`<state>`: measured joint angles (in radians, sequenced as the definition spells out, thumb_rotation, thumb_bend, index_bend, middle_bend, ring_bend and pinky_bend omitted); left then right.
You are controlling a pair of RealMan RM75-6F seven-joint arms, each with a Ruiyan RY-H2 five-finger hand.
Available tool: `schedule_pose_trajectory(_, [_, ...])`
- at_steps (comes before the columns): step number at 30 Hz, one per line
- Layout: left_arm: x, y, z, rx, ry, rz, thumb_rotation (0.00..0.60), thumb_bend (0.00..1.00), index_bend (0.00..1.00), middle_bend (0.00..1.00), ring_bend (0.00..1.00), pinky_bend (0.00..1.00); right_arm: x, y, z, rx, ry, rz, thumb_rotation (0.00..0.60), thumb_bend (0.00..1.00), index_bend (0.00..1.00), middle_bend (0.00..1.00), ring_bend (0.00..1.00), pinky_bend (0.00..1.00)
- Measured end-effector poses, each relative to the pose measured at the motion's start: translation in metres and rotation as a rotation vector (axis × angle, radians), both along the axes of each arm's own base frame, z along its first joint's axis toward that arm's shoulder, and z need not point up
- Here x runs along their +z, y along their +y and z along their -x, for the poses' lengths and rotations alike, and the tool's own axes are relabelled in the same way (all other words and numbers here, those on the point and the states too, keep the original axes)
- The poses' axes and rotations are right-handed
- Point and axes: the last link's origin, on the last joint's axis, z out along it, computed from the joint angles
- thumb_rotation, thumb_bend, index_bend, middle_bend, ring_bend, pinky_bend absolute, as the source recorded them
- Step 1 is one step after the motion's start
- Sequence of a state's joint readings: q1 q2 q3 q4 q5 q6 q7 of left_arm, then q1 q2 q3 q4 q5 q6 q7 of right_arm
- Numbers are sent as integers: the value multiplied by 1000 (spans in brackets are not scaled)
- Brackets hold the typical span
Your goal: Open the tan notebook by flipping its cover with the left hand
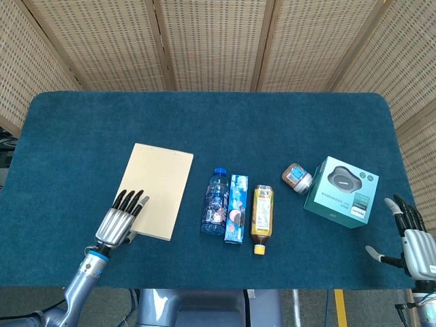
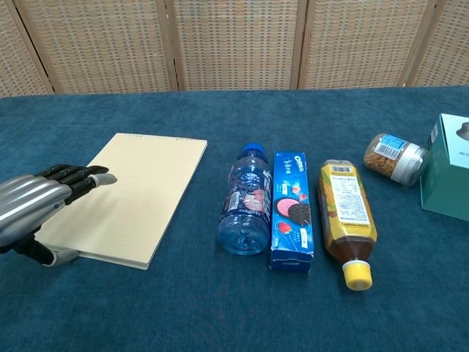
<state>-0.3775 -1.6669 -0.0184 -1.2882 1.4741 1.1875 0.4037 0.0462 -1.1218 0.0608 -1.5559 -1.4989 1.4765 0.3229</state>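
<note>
The tan notebook lies flat and closed on the blue table, left of the bottles. My left hand hovers over its near left corner, fingers stretched out together over the cover, thumb down at the notebook's near edge. It holds nothing. My right hand rests off the table's right front corner, fingers apart and empty; the chest view does not show it.
Right of the notebook lie a blue water bottle, a blue cookie box and a yellow-capped bottle. Further right are a small jar on its side and a teal box.
</note>
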Motion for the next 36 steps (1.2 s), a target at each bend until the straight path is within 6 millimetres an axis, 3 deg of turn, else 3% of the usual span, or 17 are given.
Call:
schedule_pose_trajectory(12, [-8,6,1,-32,14,-41,600,308,0,0,0,0,0,0,0,-1,-7,-1,600,53,13,0,0,0])
schedule_pose_trajectory(28, [-17,17,-2,-65,15,-84,600,438,0,0,0,0,0,0,0,-4,-16,-4,600,53,13,0,0,0])
schedule_pose_trajectory(36, [-24,28,-6,-91,61,-90,600,565,0,0,0,0,0,0,1,-8,-23,-3,600,53,13,0,0,0])
